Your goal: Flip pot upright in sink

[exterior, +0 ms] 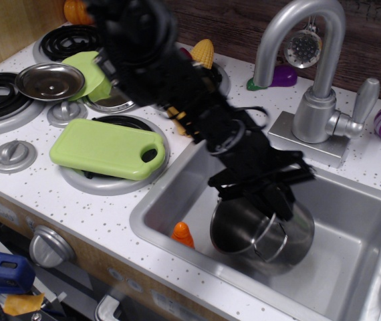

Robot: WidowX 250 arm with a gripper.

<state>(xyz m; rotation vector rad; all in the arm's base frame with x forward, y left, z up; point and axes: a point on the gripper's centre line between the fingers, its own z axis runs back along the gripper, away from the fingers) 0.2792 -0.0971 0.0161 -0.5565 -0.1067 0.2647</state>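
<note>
Fingers (pixel 281 200) grip tilted pot (pixel 261 231) w/in grey sink (pixel 351 267).

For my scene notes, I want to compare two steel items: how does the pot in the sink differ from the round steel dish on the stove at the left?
The pot is deep and cylindrical; the steel dish is shallow, almost flat. The pot lies tilted, its mouth facing the camera's left; the dish sits level, hollow side up. The claw is at the pot's rim; nothing touches the dish. Both are shiny steel.
</note>
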